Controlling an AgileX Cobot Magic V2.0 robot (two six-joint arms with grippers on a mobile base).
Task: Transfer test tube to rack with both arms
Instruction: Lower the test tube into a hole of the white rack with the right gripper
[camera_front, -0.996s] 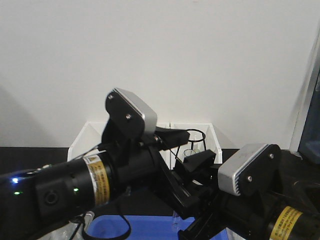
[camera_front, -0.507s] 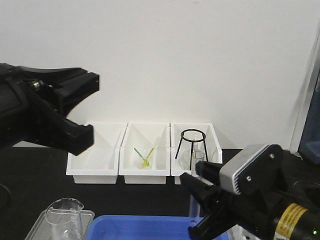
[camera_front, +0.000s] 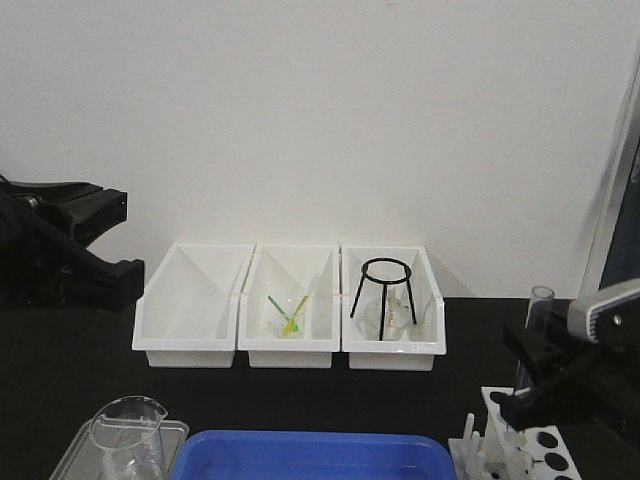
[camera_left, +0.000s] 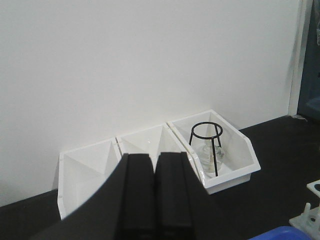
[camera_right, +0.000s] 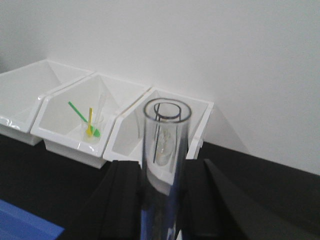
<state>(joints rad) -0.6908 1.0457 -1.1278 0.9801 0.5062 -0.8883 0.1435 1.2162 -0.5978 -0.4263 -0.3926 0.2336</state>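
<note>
The front camera sits low and looks across the table (camera_front: 60, 380) at the wall (camera_front: 320, 100). The left wrist camera looks over the left gripper (camera_left: 155, 160), facing the same way. The right wrist camera peers past the tube (camera_right: 162, 165), very close. All three see the bins (camera_front: 290, 352) along the table's back edge.

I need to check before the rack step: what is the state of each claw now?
Left claw: closed, holding nothing.
Right claw: closed on the slender clear glass test tube, held upright.
</note>
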